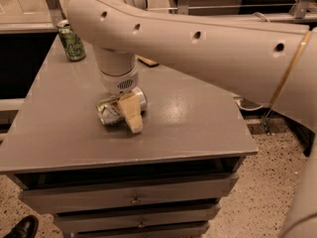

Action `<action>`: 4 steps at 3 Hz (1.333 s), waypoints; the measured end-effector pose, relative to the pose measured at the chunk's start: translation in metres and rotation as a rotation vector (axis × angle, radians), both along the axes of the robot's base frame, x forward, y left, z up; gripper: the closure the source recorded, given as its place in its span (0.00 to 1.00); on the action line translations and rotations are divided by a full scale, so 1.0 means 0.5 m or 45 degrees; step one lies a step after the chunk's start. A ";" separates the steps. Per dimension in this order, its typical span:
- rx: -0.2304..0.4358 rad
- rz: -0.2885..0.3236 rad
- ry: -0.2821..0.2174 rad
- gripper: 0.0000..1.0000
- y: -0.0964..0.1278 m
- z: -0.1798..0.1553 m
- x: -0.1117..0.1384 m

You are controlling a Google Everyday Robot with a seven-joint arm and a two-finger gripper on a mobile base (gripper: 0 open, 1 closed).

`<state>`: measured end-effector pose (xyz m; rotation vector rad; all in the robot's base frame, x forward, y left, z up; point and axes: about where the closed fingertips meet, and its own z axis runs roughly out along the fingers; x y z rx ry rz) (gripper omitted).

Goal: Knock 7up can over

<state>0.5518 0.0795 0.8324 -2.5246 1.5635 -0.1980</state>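
Observation:
The 7up can [110, 111], silver with green and red markings, lies on its side near the middle of the grey table top [198, 118]. My gripper [130, 117] comes straight down from the big white arm. It sits over the can's middle, its cream tip in front of the can and touching it. The rest of the can is partly hidden behind the gripper.
A darker green can [72, 41] stands upright at the table's back left corner. A thin tan object [148, 61] lies behind the arm. Drawers [133, 200] sit under the top. A black shoe [21, 227] is on the floor at front left.

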 end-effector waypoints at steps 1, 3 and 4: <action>-0.030 0.015 0.002 0.00 -0.003 -0.003 0.001; -0.048 0.032 0.031 0.00 -0.015 -0.009 -0.009; 0.076 -0.005 0.068 0.00 -0.030 0.020 -0.016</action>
